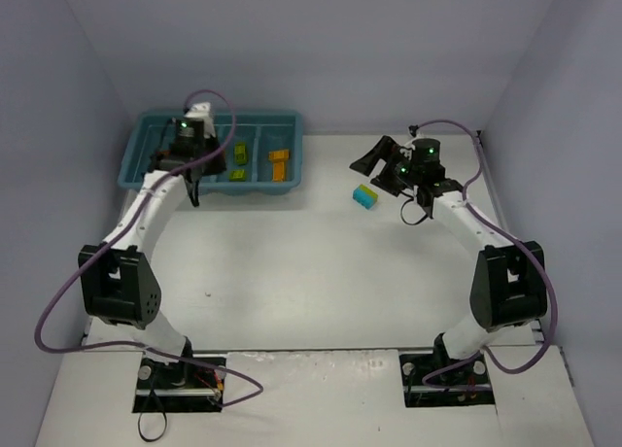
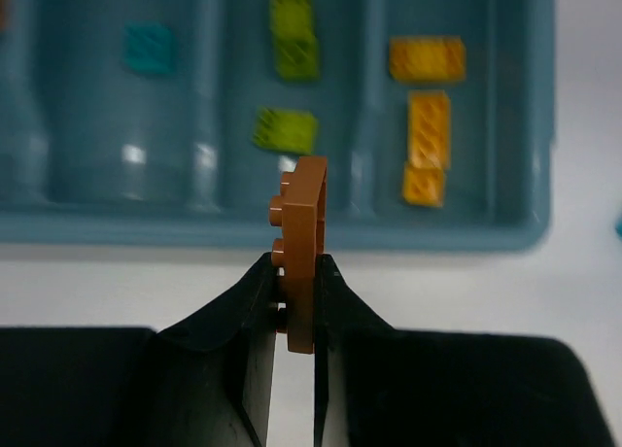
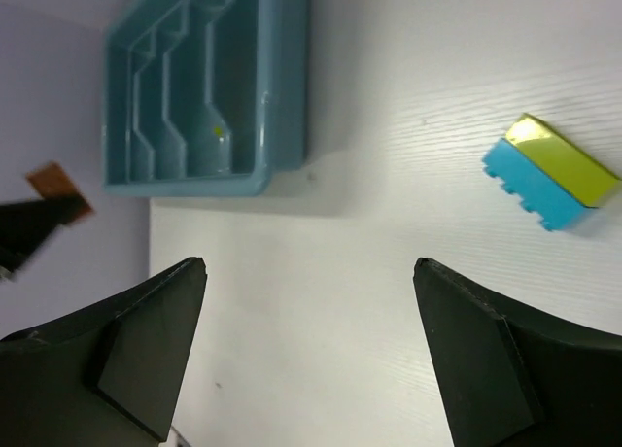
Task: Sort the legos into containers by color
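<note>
Left tool clenched on brown brick; right tool released near teal-lime bricks.

a white table is stretching across the view, with pale lilac walls standing along it at nine, twelve and three o'clock.

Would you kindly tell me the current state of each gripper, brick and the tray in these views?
Left gripper: shut on the brown-orange brick.
Brown-orange brick: held upright, not in the tray.
Right gripper: open, empty.
Cyan-and-lime pair: stacked together, on the table, outside the tray.
Tray: upright, holding a teal brick, lime bricks and yellow-orange bricks in separate compartments.
</note>
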